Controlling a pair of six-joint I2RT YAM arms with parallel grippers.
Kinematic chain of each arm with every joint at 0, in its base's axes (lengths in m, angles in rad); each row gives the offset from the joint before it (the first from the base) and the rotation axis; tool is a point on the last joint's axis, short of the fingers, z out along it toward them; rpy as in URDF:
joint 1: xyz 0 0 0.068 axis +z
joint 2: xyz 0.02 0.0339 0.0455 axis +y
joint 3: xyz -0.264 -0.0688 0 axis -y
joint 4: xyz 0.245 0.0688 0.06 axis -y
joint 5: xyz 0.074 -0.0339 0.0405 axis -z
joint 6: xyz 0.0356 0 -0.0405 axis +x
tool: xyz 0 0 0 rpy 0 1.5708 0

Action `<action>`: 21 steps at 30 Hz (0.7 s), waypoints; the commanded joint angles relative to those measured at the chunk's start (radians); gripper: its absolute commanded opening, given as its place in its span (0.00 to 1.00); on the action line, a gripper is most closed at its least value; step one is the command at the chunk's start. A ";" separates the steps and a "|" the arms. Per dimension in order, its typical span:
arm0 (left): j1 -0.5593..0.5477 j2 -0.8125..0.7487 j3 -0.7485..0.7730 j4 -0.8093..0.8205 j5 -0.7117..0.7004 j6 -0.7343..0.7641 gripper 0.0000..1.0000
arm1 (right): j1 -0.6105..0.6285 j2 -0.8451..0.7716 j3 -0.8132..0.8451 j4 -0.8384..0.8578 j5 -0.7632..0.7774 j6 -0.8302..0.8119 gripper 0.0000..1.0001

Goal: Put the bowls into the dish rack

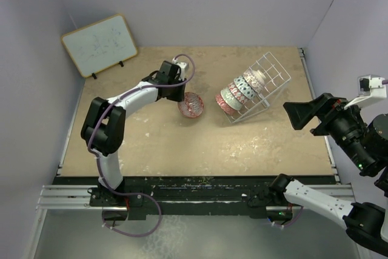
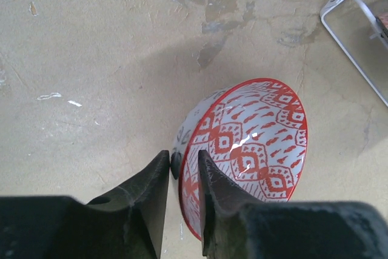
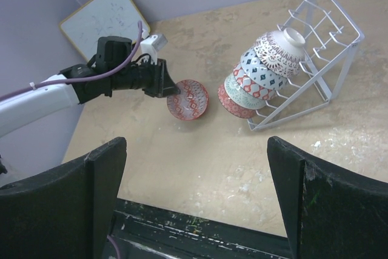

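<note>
A red-patterned bowl (image 2: 254, 137) stands upright on the table, left of the dish rack (image 1: 273, 72). My left gripper (image 2: 183, 154) straddles its rim, one finger behind the bowl near its foot, the other over the patterned inside. The jaws are slightly parted, with thin gaps beside the rim. From above, the same bowl (image 1: 191, 104) sits just beyond the left gripper (image 1: 180, 96). Several bowls (image 1: 239, 92) lean in a row inside the tilted white wire rack (image 3: 336, 25). My right gripper (image 3: 194, 150) hovers wide open and empty at the table's right edge (image 1: 298, 113).
A wood-framed whiteboard (image 1: 100, 43) leans against the back left wall. Purple walls close in the table on three sides. A corner of the rack (image 2: 354, 4) shows at the upper right of the left wrist view. A black rail (image 1: 194, 189) runs along the near edge.
</note>
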State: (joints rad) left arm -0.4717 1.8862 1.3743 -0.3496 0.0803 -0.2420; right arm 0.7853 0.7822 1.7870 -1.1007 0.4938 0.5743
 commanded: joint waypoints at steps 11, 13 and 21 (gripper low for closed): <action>0.002 -0.162 -0.059 0.000 -0.099 0.023 0.79 | 0.003 -0.008 0.011 0.042 -0.021 0.005 1.00; 0.002 -0.190 -0.069 -0.005 -0.116 0.030 0.90 | 0.004 -0.006 0.011 0.043 -0.024 0.005 1.00; -0.050 -0.343 -0.114 -0.001 -0.127 0.043 0.99 | 0.003 -0.001 0.014 0.046 -0.029 0.007 1.00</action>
State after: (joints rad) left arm -0.4767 1.6424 1.2903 -0.3828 -0.0128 -0.2234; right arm 0.7853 0.7769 1.7870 -1.1004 0.4759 0.5743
